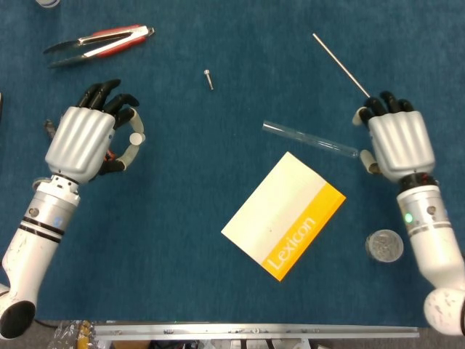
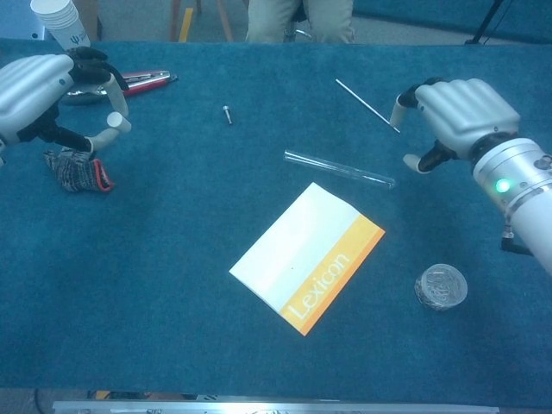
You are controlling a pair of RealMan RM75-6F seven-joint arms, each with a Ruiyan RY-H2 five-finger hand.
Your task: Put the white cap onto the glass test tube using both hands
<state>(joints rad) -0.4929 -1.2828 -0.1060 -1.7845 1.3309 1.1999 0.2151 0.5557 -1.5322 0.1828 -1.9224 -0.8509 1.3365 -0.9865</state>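
Left hand [image 1: 86, 140] pinches the white cap [image 1: 135, 138]; right hand [image 1: 394, 142], fingers spread, hovers at the glass test tube's [image 1: 310, 140] right end. The head view shows only a bit of the paper cup [image 2: 60, 21].

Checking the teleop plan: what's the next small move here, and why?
Probably lower the right hand onto the closed end of the glass test tube and grip it. The tube lies flat on the table, unheld, with that open hand right beside its end, while the left hand already pinches the white cap.

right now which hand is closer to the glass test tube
Right. The right hand hovers open just off the glass test tube's closed end. The left hand, pinching the white cap, is far across the table.
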